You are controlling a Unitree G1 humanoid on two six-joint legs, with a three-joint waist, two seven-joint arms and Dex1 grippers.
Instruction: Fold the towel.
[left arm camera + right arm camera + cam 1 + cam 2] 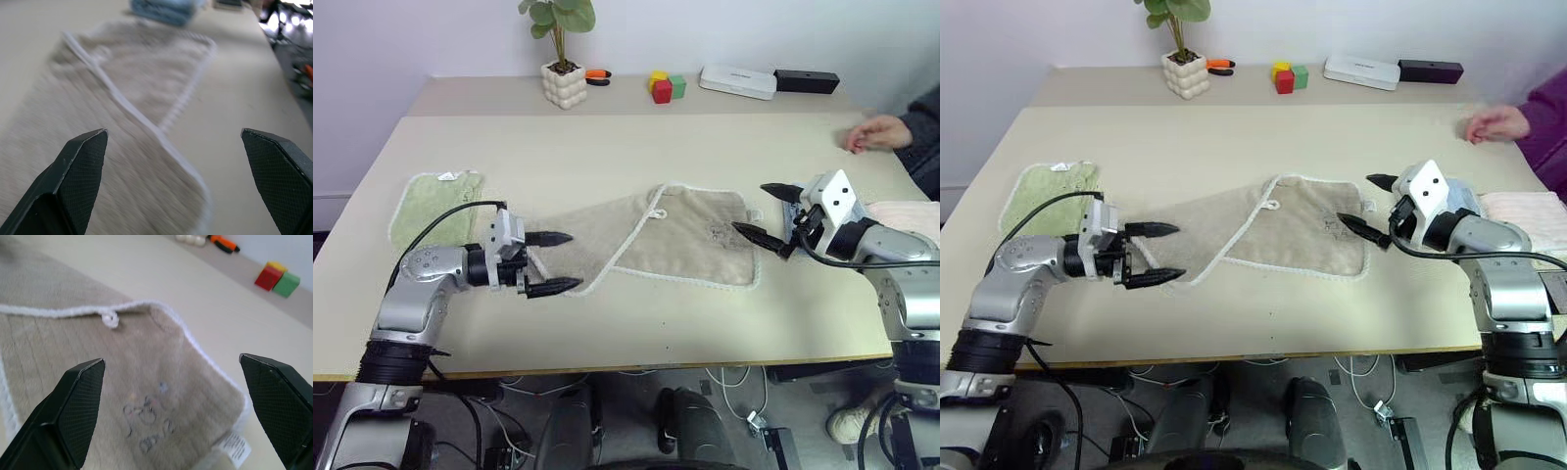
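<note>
- The two eye views look from the robot's head, forward and down over the table [607, 147] — the whole top fits in, far edge to near edge.
- The left wrist view sits low and close over the towel [122, 122], looking along it between the left gripper [176, 166] fingers.
- The right wrist view — equally near — faces the towel's looped end and the coloured blocks [276, 278], which the eye views share.
</note>
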